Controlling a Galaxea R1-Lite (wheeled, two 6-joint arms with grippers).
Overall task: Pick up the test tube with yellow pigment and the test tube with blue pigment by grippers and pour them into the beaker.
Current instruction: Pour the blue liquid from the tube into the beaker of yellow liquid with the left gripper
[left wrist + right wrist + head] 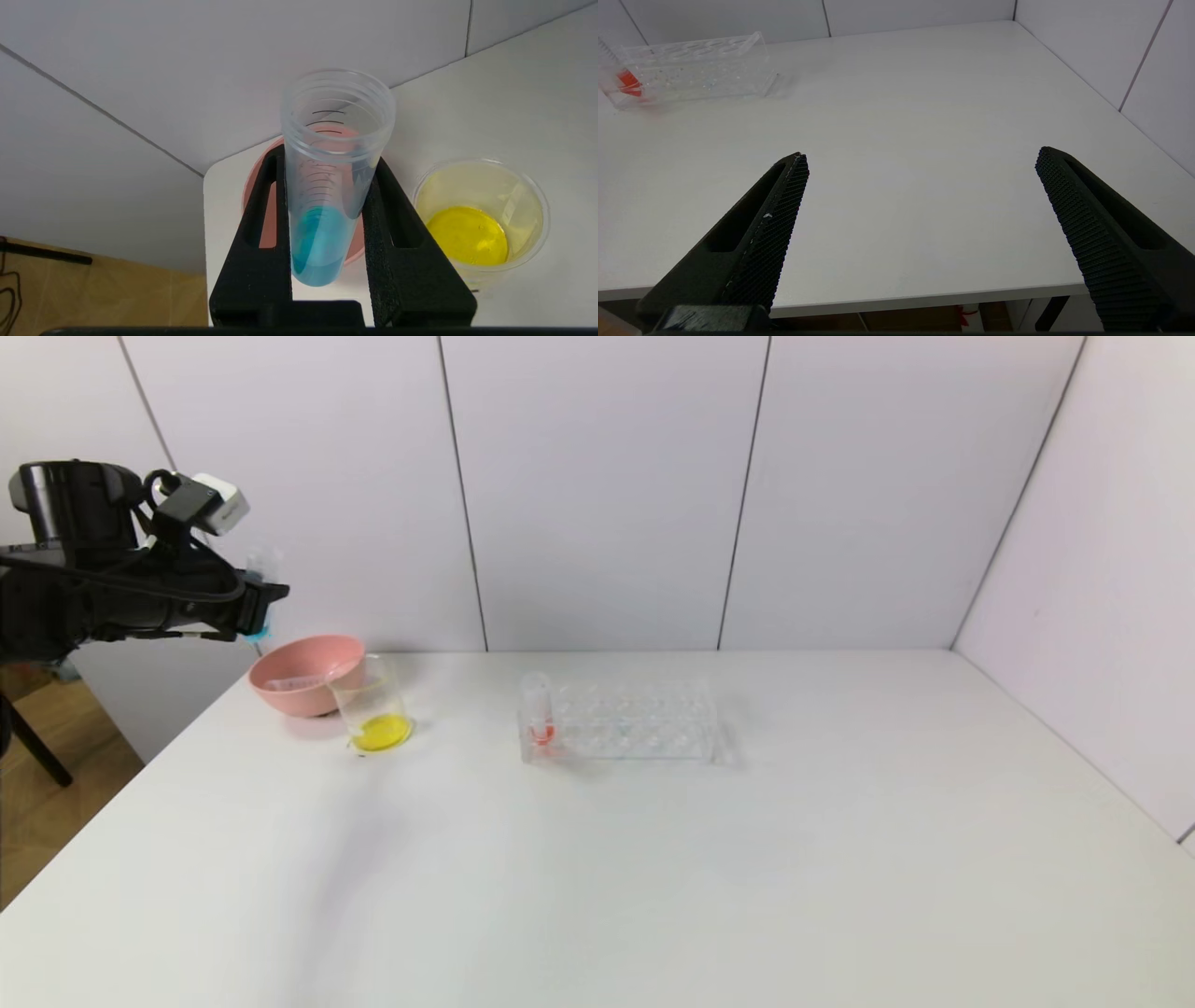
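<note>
My left gripper (261, 607) hangs high at the table's far left, above the pink bowl (303, 672). It is shut on the test tube with blue pigment (322, 242), which stands nearly upright with blue liquid in its bottom and its open mouth up. The beaker (378, 709) stands just right of the bowl and holds yellow liquid (467, 235). No tube holding yellow pigment is in view; a clear tube (291, 683) lies in the bowl. In the right wrist view my right gripper (922, 156) is open over the table's near edge, with nothing between its fingers.
A clear tube rack (635, 719) stands mid-table with one tube of orange-red liquid (540, 719) at its left end. White walls close the back and right. The table's left edge (121, 784) drops to a wooden floor.
</note>
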